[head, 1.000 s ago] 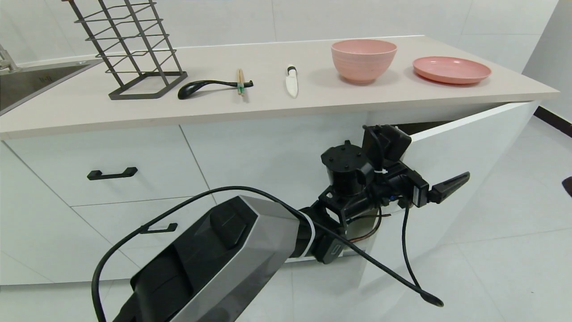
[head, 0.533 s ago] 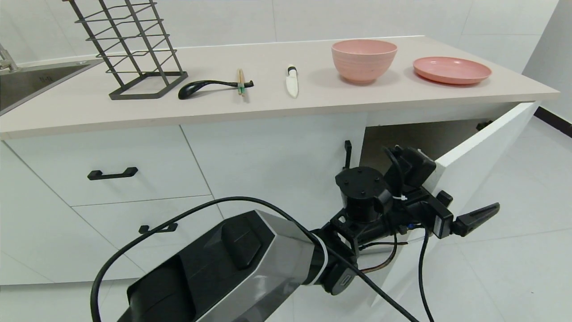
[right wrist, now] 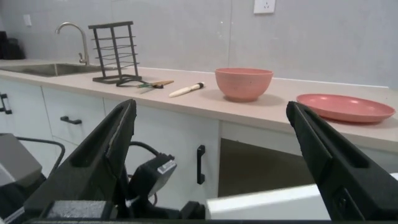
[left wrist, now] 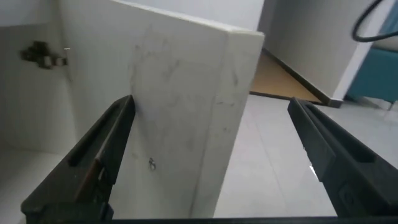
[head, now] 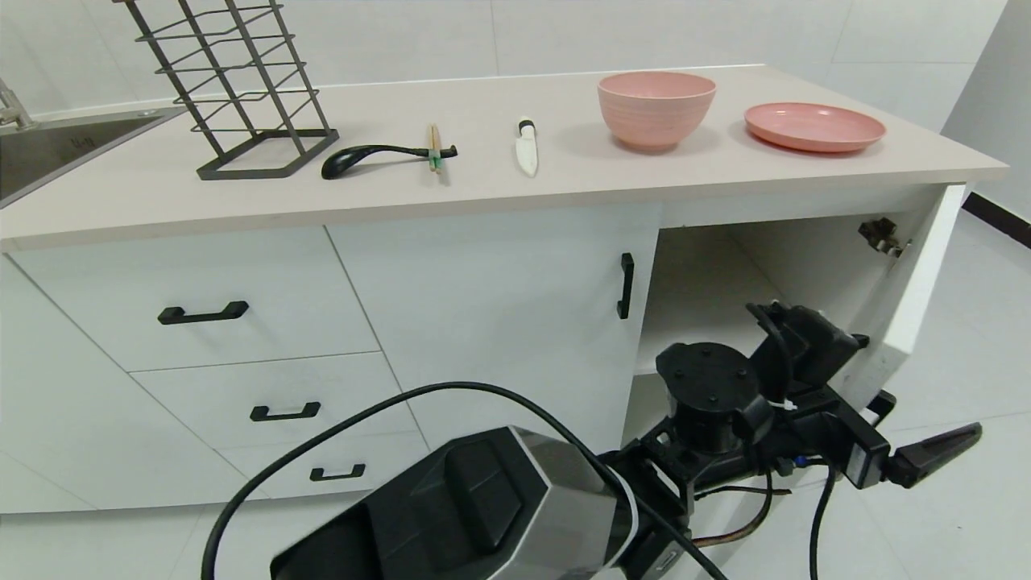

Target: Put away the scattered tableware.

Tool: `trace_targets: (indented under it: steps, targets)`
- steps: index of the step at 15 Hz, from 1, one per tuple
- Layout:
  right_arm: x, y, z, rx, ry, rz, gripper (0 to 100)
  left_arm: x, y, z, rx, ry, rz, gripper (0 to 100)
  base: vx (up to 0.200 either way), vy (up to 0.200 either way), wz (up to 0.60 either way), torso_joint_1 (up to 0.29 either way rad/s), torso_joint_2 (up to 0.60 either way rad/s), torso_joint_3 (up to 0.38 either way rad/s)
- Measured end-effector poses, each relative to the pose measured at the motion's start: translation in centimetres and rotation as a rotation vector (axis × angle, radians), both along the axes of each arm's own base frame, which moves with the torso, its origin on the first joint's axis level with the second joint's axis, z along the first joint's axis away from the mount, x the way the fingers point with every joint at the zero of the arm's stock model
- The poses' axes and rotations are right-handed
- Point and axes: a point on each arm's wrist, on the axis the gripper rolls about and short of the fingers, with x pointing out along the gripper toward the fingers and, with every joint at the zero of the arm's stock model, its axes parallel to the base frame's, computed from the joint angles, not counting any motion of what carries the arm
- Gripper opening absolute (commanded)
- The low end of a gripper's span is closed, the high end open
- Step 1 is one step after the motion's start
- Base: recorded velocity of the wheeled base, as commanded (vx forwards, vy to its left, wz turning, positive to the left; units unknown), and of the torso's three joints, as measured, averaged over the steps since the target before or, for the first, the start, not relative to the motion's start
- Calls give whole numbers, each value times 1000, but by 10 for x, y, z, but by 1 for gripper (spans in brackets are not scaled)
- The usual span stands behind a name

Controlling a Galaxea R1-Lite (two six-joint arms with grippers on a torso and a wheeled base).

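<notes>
Pale counter (head: 499,189) against white tiled wall, sink (head: 48,149) at its left end, white tile floor (head: 966,515). On counter, left to right: rack (head: 242,89), spoon (head: 362,155) with chopsticks (head: 435,147) across its handle, knife (head: 526,149), bowl (head: 656,107) upright, plate (head: 813,125). Below: shut drawers (head: 121,298); cabinet (head: 709,274) at right, door (head: 910,306) partly open. My left gripper (left wrist: 211,106) low at door, fingers apart, one each side of its edge. My right gripper (right wrist: 211,109) facing counter, fingers apart, holding nothing.
</notes>
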Motion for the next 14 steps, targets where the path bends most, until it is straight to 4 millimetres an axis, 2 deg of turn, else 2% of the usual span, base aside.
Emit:
trace_targets:
  steps: [7, 11, 14]
  targets:
    - [1, -1, 1, -50, -42, -47, 100, -23, -30, -22, -14, 3, -47, 100, 0, 0, 0, 0, 0, 0]
    - [0, -1, 2, -94, -83, -82, 100, -35, -47, -23, -35, -8, -81, 100, 0, 0, 0, 0, 0, 0]
    - [-7, -1, 5, -121, -136, -108, 100, -62, -62, -41, -34, -8, -140, 100, 0, 0, 0, 0, 0, 0]
